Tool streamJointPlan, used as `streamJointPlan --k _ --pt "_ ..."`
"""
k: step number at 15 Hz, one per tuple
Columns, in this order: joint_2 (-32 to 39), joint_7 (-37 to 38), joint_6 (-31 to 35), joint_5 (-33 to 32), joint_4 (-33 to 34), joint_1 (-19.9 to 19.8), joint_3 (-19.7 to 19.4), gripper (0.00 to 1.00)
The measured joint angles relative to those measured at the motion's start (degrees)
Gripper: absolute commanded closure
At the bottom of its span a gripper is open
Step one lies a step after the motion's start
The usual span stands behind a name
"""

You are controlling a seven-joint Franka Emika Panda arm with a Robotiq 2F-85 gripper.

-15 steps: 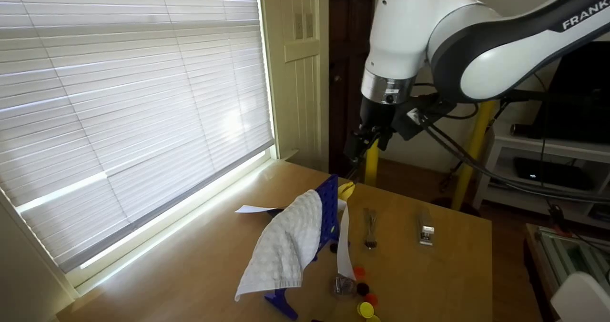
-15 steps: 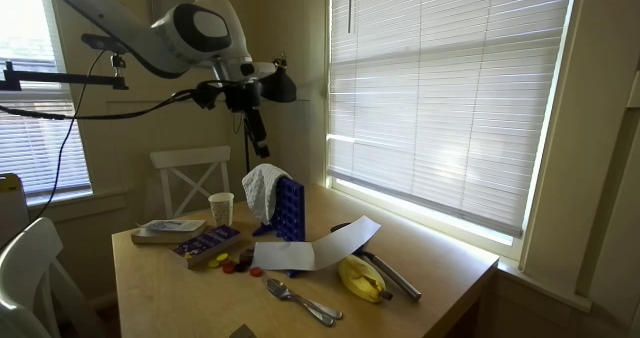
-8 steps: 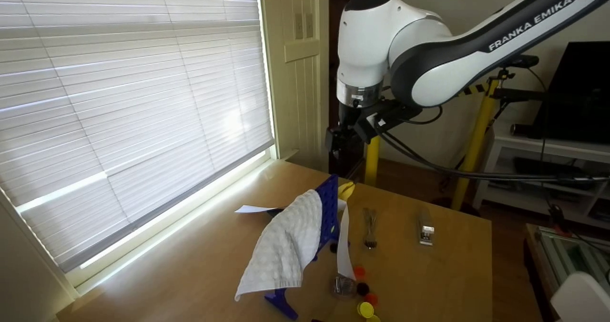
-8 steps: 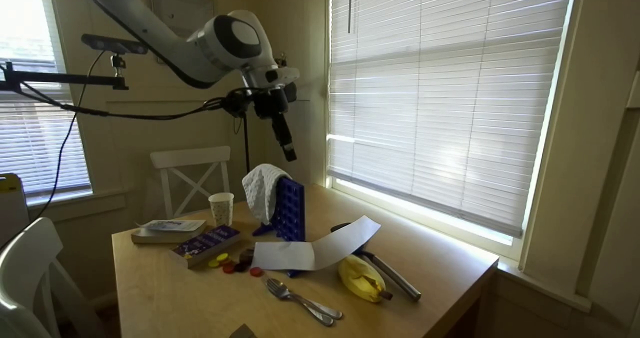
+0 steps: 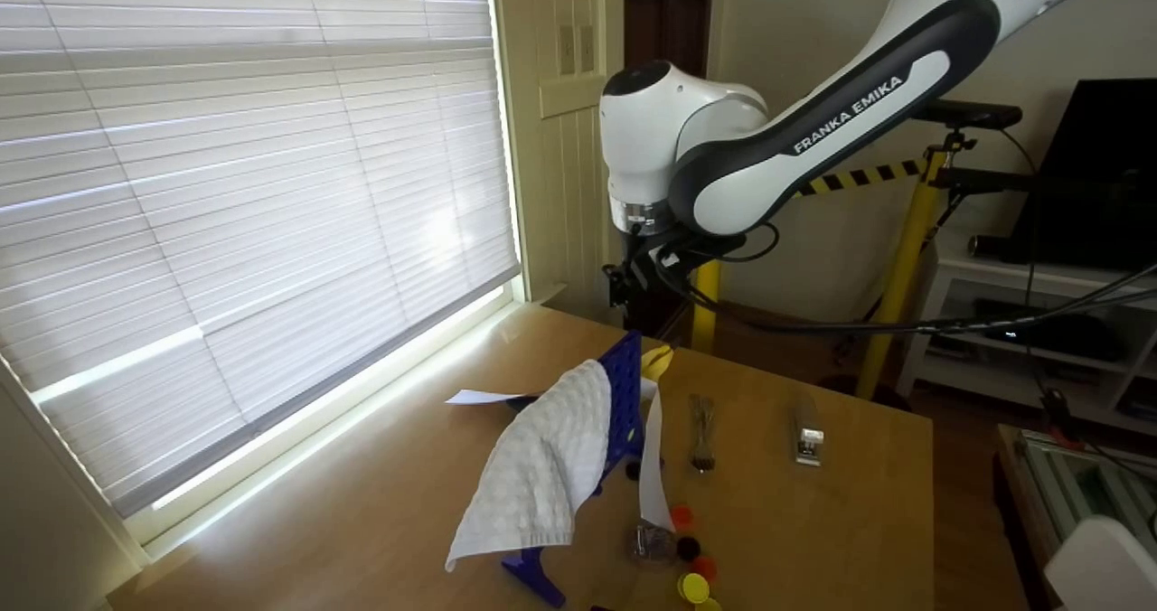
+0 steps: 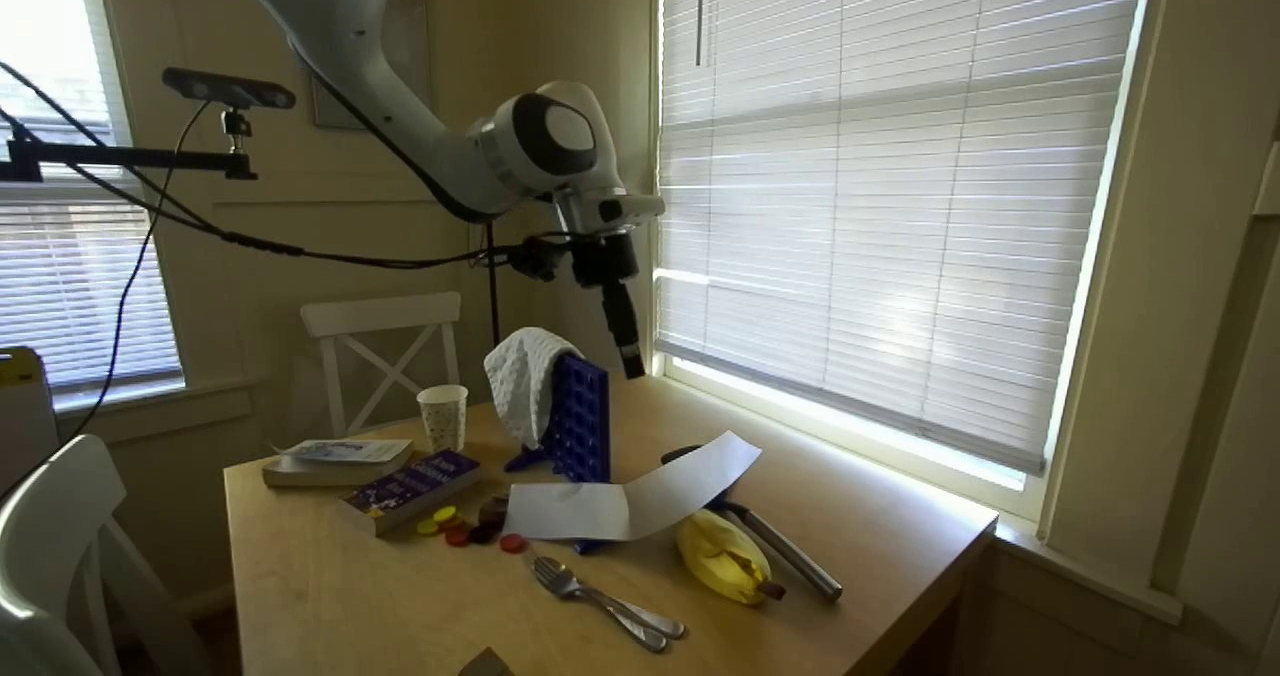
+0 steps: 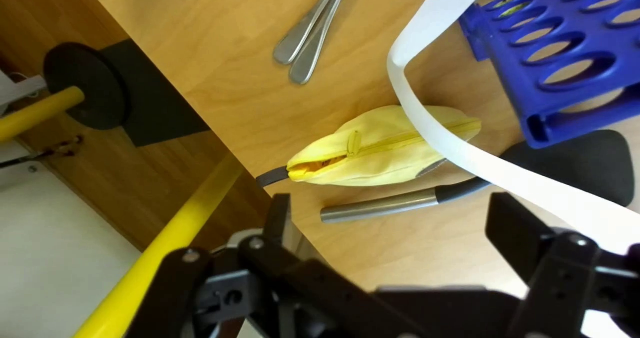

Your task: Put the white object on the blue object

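In an exterior view we see the white cloth point(image 5: 538, 466) draped over the blue rack point(image 5: 625, 394), its long axis slanting from one o'clock down to seven, and the arm point(image 5: 750, 159) reaching in from two o'clock. In an exterior view we find the jaws higher than the bench point(image 6: 330, 596), pointing between five and six o'clock, clear of the cloth. In the wrist view we see them spread apart, a spatula point(image 7: 385, 206) and yellow pouch point(image 7: 377, 155) at their twelve o'clock, a white paper strip point(image 7: 500, 170) crossing both.
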Motion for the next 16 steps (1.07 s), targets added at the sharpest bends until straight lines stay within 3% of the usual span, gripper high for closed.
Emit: streamJointPlan --k 4,16 --pt "5.9 -3.7 1.0 3.9 3.7 0.6 -1.7 0.00" --pt "16.3 -24.5 3.8 14.1 11.0 0.5 -4.3 0.00"
